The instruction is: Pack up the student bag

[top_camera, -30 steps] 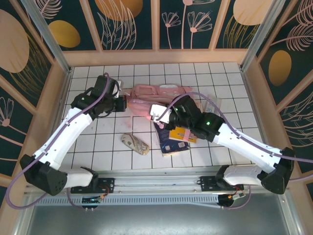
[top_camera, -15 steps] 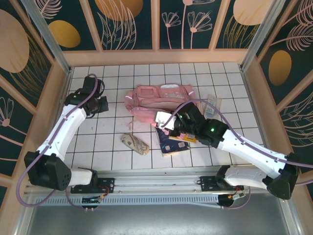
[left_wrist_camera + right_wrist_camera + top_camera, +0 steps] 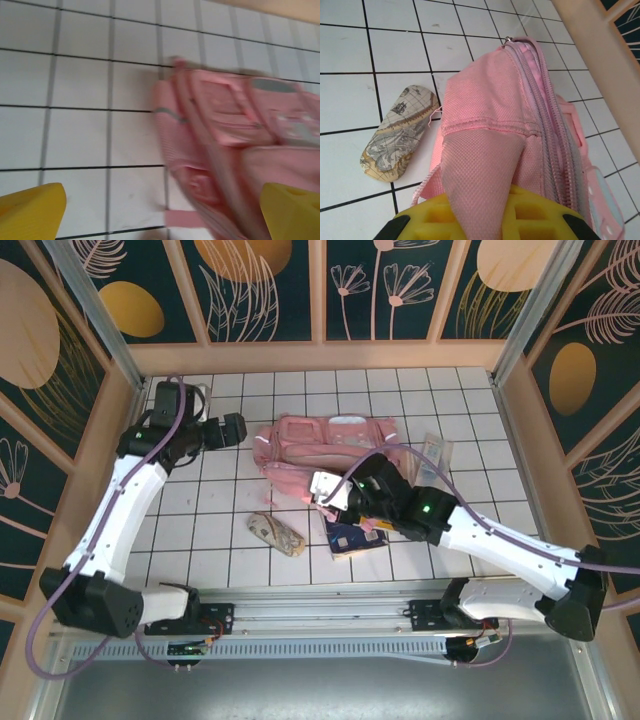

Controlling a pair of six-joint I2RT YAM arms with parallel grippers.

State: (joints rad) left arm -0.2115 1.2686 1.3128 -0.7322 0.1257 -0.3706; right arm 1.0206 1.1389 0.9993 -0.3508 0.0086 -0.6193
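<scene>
While the right gripper (image 3: 324, 489) is pinching a fold of the student bag (image 3: 325, 443) just ahead of it, the left gripper (image 3: 236, 430) is hovering wide open beside the bag's end; seemingly the 2 are opening it, next needing the zip pull (image 3: 508, 39) grasped

Robot lab cell: tiled, panel-walled table (image 3: 470, 400)

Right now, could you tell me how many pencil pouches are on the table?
1: the map-print pouch lies on the robot's side of the pink backpack, left of the books. Another may hide under the right arm.
</scene>
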